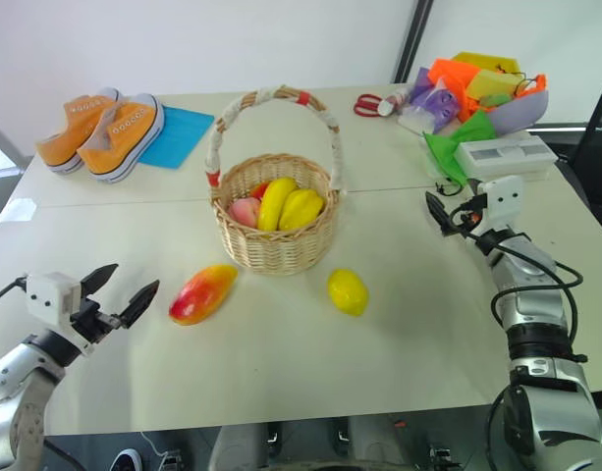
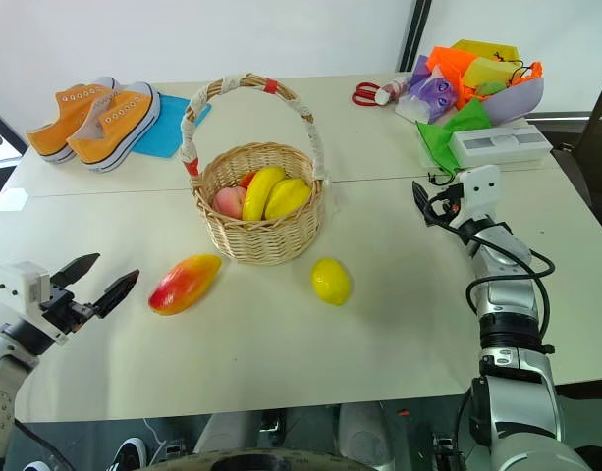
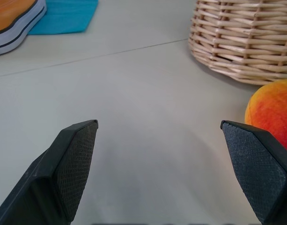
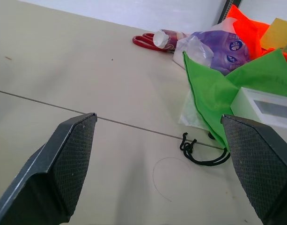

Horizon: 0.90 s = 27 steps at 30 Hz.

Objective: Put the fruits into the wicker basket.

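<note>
Head view: mango [image 1: 202, 293] and lemon [image 1: 348, 291] on desk [image 1: 281, 363] before basket [image 1: 275, 226]; left gripper [image 1: 119, 294] wide open, empty, beside mango; right gripper [image 1: 441, 216] apparently open, well apart. Left wrist view: mango just beyond fingertip [image 3: 255, 164].

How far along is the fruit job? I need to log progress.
Partly done: the wicker basket already holds yellow and pink fruit. Nothing is in hand; the left pincer is open beside the mango, and the right pincer is open and empty near the green bag. Left: the mango and the lemon, both lying on the table.
</note>
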{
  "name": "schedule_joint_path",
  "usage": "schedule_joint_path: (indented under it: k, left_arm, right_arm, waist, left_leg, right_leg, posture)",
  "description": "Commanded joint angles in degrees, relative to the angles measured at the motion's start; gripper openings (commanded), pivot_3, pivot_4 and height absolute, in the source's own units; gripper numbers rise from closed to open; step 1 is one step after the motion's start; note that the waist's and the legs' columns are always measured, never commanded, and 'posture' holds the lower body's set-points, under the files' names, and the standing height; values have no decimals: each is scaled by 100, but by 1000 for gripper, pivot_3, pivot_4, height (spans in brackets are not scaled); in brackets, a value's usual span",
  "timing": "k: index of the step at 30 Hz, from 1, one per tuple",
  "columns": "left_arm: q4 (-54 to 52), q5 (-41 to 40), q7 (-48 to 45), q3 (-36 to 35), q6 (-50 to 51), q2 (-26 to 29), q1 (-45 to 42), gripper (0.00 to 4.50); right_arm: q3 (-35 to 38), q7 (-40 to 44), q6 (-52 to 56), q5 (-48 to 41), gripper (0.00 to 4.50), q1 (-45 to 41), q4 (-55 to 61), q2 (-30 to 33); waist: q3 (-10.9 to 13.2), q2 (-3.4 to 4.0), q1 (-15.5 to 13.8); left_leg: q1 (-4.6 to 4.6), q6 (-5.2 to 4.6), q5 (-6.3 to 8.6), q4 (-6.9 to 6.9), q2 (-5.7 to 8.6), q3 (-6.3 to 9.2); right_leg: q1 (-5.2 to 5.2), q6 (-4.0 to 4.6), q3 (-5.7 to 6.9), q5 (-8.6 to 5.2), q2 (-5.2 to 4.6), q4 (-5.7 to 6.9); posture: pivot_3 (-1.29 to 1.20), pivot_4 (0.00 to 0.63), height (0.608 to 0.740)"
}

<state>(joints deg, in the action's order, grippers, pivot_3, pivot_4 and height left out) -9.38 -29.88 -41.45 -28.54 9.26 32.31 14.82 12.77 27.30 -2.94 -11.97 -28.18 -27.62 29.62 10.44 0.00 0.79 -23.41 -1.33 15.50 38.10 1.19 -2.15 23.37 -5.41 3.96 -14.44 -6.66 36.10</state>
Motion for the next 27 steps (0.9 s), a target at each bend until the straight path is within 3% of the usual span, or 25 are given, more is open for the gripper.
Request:
schedule_joint_path:
  k: [1,27]
  left_arm:
    - [187,76,27,-257,-457,-30,-154,4500]
    - [412,-142,-523,-51,-776,-79,-643,4500]
  right_arm:
    - [35,6,-55,-23,4420,-108,223,5]
    - [23,310,163,-138,4420,159,661,28]
  waist:
    - [0,0,-3]
    - [0,0,-2]
  left_leg:
    - [0,0,0,0,0,0]
    - [0,-1,1,0,0,-1]
  right_leg:
    - [0,0,0,0,0,0]
    - [1,-8,0,5,-2,0]
  posture:
    - [0,150,740]
    - [0,150,740]
